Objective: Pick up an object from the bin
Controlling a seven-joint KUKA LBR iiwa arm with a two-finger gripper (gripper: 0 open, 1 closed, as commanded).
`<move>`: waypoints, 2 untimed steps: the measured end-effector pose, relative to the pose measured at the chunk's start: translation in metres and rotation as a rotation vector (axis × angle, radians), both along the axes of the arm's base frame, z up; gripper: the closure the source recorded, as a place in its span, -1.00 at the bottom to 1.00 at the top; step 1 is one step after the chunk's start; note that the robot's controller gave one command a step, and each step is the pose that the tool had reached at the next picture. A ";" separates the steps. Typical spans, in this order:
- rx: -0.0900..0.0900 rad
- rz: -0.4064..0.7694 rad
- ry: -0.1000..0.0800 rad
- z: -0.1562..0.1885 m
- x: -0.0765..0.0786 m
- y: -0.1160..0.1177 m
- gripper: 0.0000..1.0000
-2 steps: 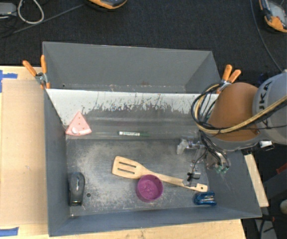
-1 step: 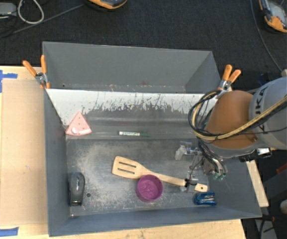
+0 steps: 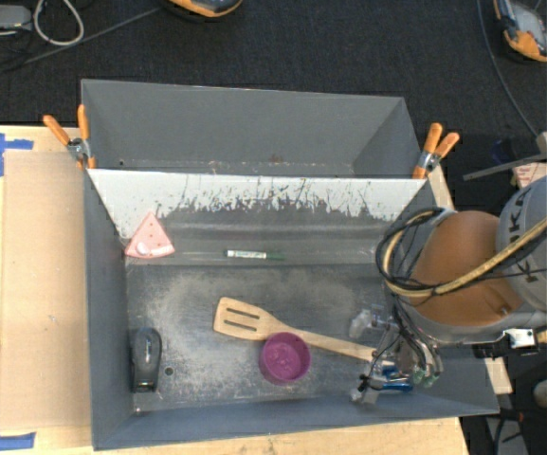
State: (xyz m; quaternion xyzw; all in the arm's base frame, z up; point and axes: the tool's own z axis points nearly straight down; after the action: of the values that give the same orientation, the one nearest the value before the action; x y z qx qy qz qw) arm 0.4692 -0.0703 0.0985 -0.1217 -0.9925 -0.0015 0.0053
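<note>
Orange cover overhangs gripper; wooden spatula handle end hidden beneath.

Black and yellow cables loop round an orange cover above a metallic tool.

The bin is grey, and its back wall is pale with dark scratchy streaks (the floor looks speckled too). The spatula is light brown wood. The cup is purple. The triangle is pink. The mouse is dark grey.
</note>
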 end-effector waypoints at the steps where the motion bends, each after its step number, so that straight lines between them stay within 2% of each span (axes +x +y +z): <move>1: -0.003 0.060 -0.018 -0.031 0.033 -0.016 -1.00; 2: -0.001 -0.048 -0.002 -0.029 0.034 -0.003 1.00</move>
State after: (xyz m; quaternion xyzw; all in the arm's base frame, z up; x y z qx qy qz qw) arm 0.5027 -0.0736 0.0692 -0.1456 -0.9893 -0.0013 0.0043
